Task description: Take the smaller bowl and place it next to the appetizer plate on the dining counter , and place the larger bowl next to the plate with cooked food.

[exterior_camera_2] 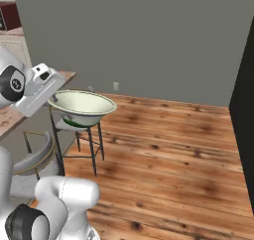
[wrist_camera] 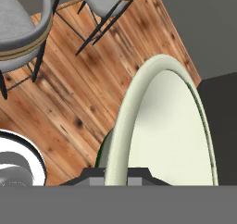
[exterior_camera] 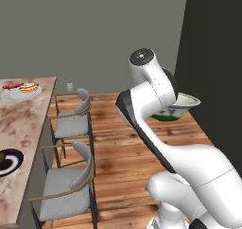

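A simulated dining room with grey walls, a warm plank floor and two grey cushioned stools along a long island counter with a beige, brown-veined marble top. On that counter's far end sits a pale round plate bearing red and yellow-orange food; nearer the camera lies a small dark navy plate with a brown morsel. The white robot arm carries a wide flared bowl, cream inside with dark green pattern outside, in mid-air above the floor, well apart from the counter. In the hand view the two-finger gripper is clenched on the bowl's rim, one fingertip either side of the wall. The step in hand appears to be carrying the larger bowl. The next move likely calls for swinging it over the counter and lowering it beside the pale plate of cooked food, keeping it level.
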